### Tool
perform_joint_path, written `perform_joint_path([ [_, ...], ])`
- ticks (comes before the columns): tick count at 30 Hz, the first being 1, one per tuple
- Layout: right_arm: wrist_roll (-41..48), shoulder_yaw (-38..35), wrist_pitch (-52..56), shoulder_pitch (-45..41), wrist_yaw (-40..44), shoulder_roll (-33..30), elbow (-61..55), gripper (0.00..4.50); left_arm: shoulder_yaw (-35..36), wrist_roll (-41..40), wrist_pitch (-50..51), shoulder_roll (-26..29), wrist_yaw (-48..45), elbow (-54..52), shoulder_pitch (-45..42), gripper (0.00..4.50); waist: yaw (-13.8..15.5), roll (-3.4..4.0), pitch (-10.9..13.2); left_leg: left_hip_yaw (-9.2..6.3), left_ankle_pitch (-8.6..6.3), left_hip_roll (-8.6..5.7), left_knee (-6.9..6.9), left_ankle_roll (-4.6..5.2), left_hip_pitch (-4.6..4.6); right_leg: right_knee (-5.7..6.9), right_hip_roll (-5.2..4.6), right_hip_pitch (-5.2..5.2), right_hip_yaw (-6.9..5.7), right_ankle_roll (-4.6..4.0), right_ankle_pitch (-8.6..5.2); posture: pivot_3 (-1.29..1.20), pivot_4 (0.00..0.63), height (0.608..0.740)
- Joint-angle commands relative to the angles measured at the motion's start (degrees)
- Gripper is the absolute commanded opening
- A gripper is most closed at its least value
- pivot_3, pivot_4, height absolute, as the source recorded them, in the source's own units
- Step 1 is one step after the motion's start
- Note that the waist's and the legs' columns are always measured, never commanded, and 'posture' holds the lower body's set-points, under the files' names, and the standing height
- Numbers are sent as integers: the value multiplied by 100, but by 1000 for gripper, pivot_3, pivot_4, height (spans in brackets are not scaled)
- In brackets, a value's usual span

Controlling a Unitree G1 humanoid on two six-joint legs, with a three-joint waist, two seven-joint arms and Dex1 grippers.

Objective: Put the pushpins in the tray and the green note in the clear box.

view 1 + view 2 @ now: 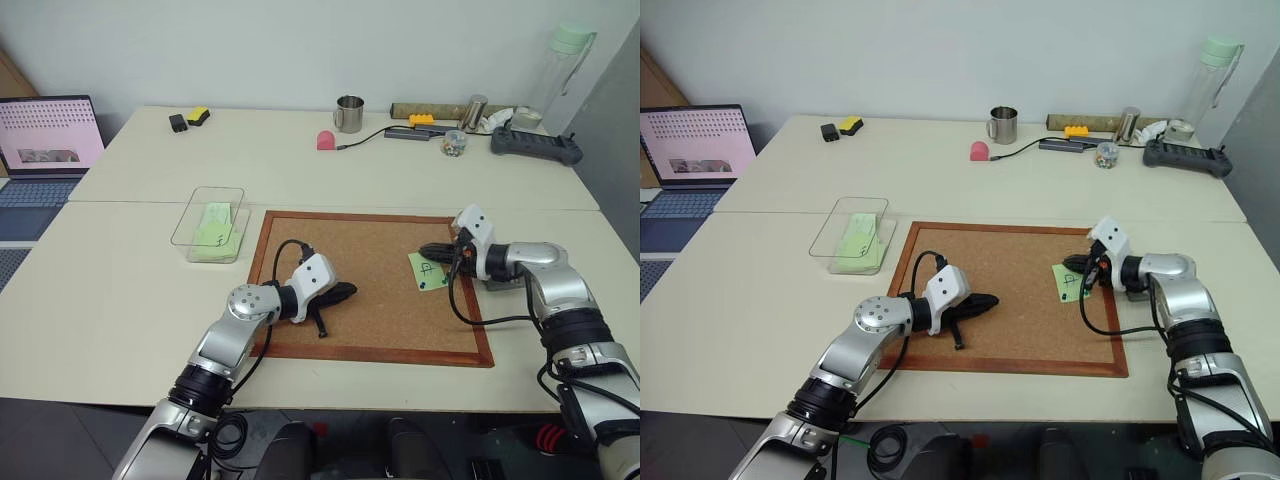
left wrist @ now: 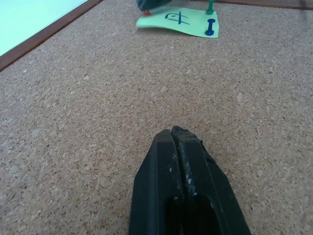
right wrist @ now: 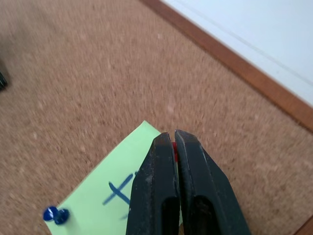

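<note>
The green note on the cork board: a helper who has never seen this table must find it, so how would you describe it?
Find the wood-framed cork board in the middle of the table. Near its right edge lies the green note, a small light-green square with a dark handwritten mark, pushpins at its corners, the right gripper shut over one of them. Other green paper lies in the clear box, left of the board.

My two arms: silver metal links with round joint housings and black ribbed bands near the shoulders. Each wrist carries a white block, with a black cable looping from it. The left hand (image 1: 342,292) and right hand (image 1: 432,250) have black fingers, scuffed pale.
</note>
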Motion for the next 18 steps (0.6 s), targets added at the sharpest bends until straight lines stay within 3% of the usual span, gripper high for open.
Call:
perform_joint_path([
  [1,256,-229,226,14,59,-56,-447,16,-101,141,15,17,34,53,38,0,0,0,0,0,0,0,0,0,1,0,0,1,0,0,0,0,150,740],
  [18,774,-586,1390,-171,-64,-91,-769,16,-137,178,-1,-12,93,151,103,0,1,3,-2,1,0,0,0,0,2,0,0,1,1,0,0,0,150,740],
])
